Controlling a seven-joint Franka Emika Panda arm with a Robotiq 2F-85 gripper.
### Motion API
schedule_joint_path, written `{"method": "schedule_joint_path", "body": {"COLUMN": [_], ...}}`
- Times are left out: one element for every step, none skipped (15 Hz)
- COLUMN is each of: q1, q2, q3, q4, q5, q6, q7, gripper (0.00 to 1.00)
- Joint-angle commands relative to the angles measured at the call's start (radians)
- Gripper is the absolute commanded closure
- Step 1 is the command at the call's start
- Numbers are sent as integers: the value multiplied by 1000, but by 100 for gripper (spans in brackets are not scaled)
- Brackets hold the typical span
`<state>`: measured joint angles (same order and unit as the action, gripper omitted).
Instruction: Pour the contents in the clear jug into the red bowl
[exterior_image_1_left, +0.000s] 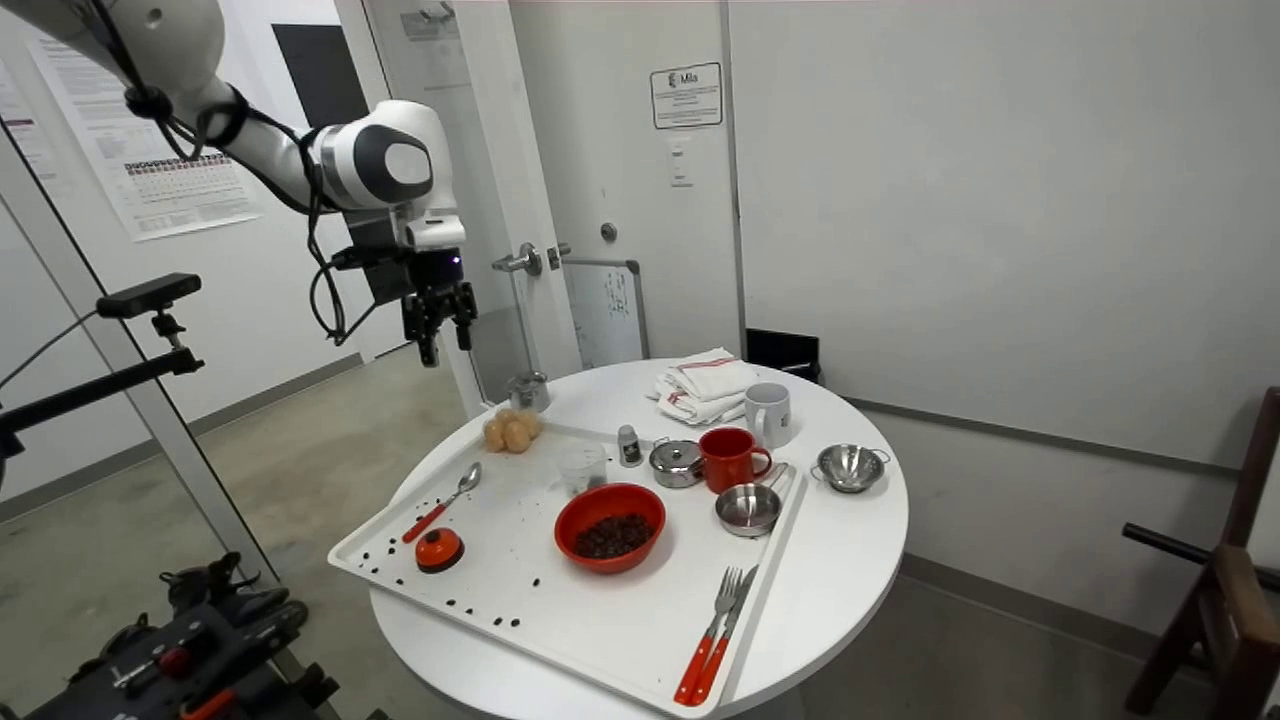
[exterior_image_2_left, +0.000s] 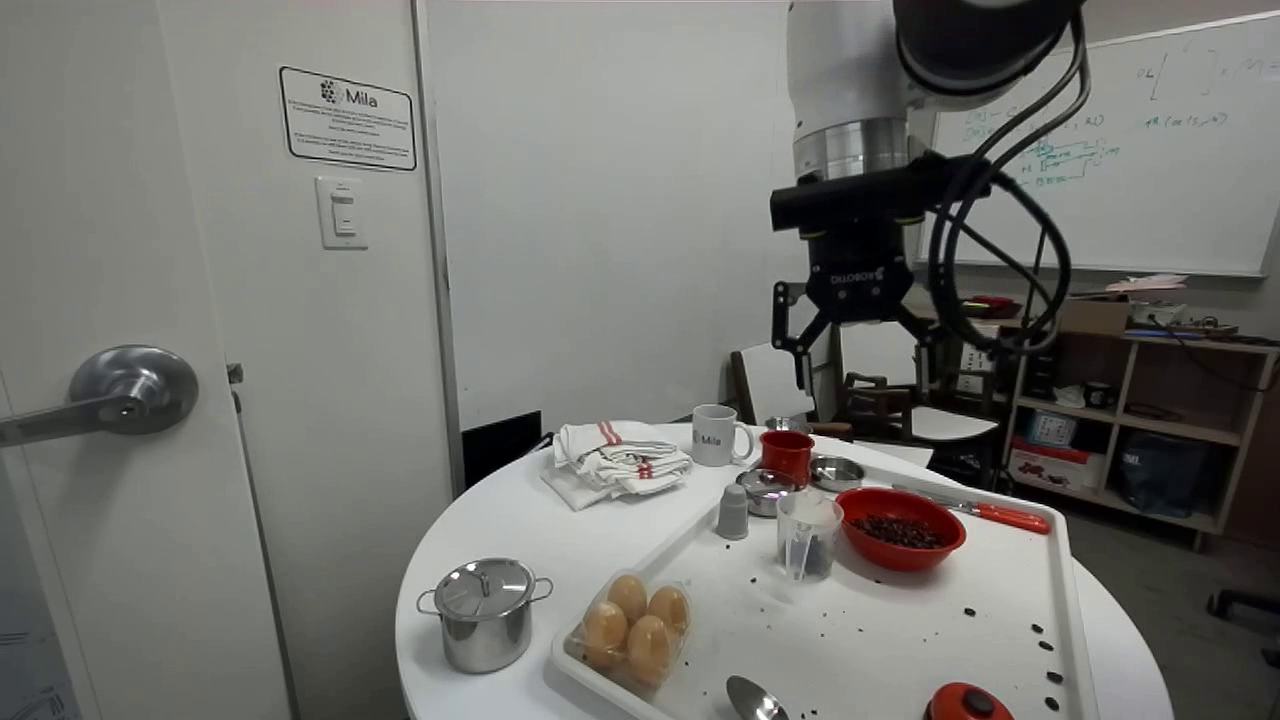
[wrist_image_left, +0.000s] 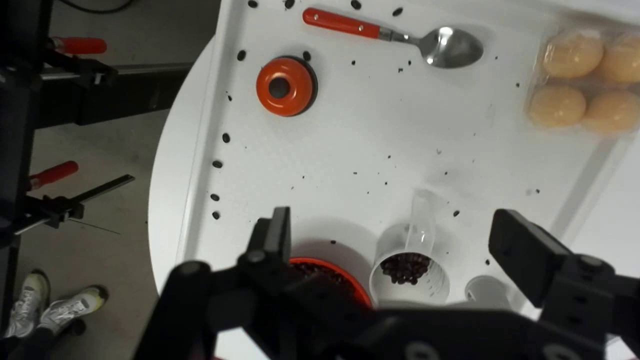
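Wrist view: the end effector (wrist_image_left: 391, 233) hangs spread and unladen, presumably set wide to take the clear jug (wrist_image_left: 395, 241), which holds dark beans (wrist_image_left: 406, 268) and stands upright on the surface (wrist_image_left: 350, 135) just beside the red bowl (exterior_image_2_left: 900, 558), likely to shorten the pour.

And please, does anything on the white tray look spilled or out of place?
Yes, dark beans lie loose on the white tray, several along one edge and others near the spoon. They look spilled, as similar pieces sit inside the red bowl and the clear jug.
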<state>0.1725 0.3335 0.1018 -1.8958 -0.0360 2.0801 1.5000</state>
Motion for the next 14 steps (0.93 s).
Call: {"method": "schedule_joint_path", "body": {"q1": [23, 28, 30, 47, 58, 62, 63, 65, 63, 62, 57, 52, 44, 38], "q2": [13, 22, 26, 27, 76, 122, 164, 198, 233, 263, 291, 317, 335, 351], "q3": [-27, -33, -35, -39, -46, -52, -58, -64, -72, -82, -91, -103, -112, -121], "q4": [1, 1, 2, 1, 51, 92, 126, 153, 178, 201, 224, 246, 262, 277], "q5": [-11, -19, -22, -55, -75, -84, -89, -92, -88, -84, -76, -69, -62, -57], "q6": [12, 19, 22, 18, -11, -25, -42, -55, -57, -55, -52, -51, -49, -48], "q7": [29, 48, 55, 74, 100, 111, 114, 114, 108, 107, 102, 99, 91, 85], "gripper": [0, 0, 0, 0, 0, 0, 0, 0, 0, 0, 0, 0, 0, 0]}}
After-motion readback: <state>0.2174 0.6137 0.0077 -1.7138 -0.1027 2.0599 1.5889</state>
